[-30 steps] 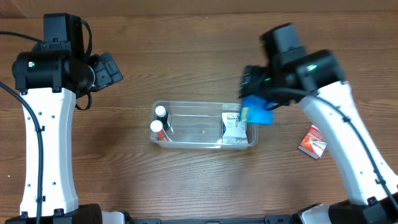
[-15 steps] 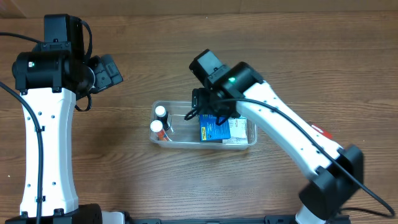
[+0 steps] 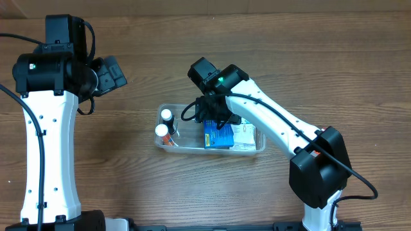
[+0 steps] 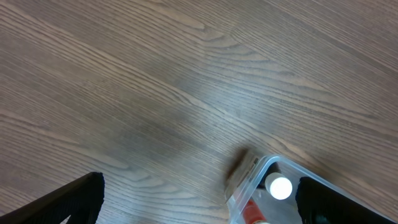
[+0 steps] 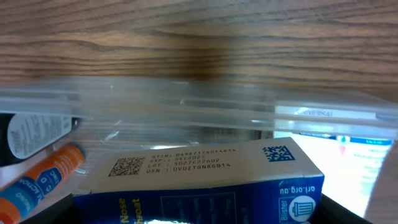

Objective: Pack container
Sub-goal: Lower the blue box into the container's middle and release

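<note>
The container (image 3: 192, 107) is a clear shallow tub at the table's middle. In it are two white-capped bottles (image 3: 166, 115) at the left end and a white box (image 3: 244, 133) at the right end. My right gripper (image 3: 215, 120) is shut on a blue box (image 3: 218, 136) and holds it inside the container next to the white box. The right wrist view shows the blue box (image 5: 205, 180) between the jaws (image 5: 199, 214), with the container wall (image 5: 186, 99) behind. My left gripper (image 3: 117, 70) is open and empty, up and left of the container.
The left wrist view shows the container's corner (image 4: 264, 165), a white bottle cap (image 4: 280, 186) and bare wood between the open jaws (image 4: 199, 205). An orange bottle (image 5: 43, 177) lies left of the blue box. The right arm spans the table to the lower right.
The right arm swung left from the container's right end to its middle and lowered the blue box into the tub. The left arm has not moved.
</note>
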`<act>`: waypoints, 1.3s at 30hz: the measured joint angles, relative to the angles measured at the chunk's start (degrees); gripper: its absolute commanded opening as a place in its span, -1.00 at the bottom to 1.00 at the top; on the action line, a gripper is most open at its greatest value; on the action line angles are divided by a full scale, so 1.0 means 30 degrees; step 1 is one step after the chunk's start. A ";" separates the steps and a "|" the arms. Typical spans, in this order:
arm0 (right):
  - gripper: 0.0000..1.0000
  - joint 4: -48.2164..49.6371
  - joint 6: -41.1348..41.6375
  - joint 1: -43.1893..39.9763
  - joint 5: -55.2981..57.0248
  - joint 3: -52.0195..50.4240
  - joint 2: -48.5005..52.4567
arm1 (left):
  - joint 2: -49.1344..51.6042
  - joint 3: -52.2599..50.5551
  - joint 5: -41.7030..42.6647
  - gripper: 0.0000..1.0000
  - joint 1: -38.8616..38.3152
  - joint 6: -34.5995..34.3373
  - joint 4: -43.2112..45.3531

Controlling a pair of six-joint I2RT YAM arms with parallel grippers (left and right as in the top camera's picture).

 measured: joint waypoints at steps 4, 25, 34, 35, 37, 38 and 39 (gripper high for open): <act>0.45 0.0685 -0.0007 0.0000 -0.0182 -0.0474 0.0000 | 0.0000 0.0000 0.0000 1.00 0.0000 0.0109 0.0000; 1.00 0.2040 0.0051 0.0000 0.0546 -0.1370 0.0146 | 0.0000 0.0000 0.0000 1.00 0.0000 0.0306 0.0000; 1.00 0.2069 -0.0197 -0.0189 0.1639 -0.1370 0.0146 | 0.0000 0.0000 0.0000 1.00 0.0000 0.0313 0.0000; 1.00 0.2171 -0.0401 -0.0299 0.1668 -0.1370 0.0146 | 0.0000 0.0000 -0.0007 1.00 0.0000 0.0321 0.0000; 1.00 0.2557 -0.0889 -0.0707 0.1792 -0.1370 0.0146 | 0.0000 0.0000 0.0000 1.00 0.0000 0.0379 0.0000; 1.00 0.2637 -0.1202 -0.1049 0.1792 -0.1370 0.0146 | 0.0000 0.0000 0.0000 1.00 0.0000 0.0386 0.0000; 1.00 0.2659 -0.1494 -0.1333 0.1807 -0.1370 0.0146 | 0.0000 0.0000 0.0000 1.00 0.0000 0.0386 -0.0007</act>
